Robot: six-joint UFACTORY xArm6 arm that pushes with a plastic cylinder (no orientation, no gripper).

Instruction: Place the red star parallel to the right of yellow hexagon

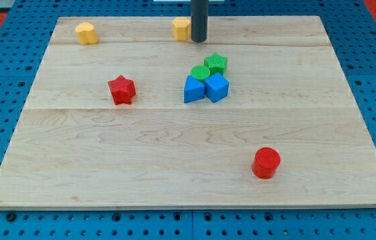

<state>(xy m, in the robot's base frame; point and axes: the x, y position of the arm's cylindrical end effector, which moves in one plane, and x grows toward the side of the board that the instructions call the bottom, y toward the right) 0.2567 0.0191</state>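
Observation:
The red star (122, 90) lies on the wooden board at the view's left of centre. The yellow hexagon (181, 29) sits near the view's top edge, about mid-width. My tip (199, 40) stands right beside the hexagon, on its right side, touching or nearly touching it. The tip is far from the red star, up and to the right of it.
A yellow heart-like block (87, 33) sits at the top left. Two green blocks (216, 64) (201, 72) and two blue blocks (193, 89) (217, 87) cluster at centre. A red cylinder (266, 163) stands at lower right. The wooden board (75, 173) lies on a blue pegboard.

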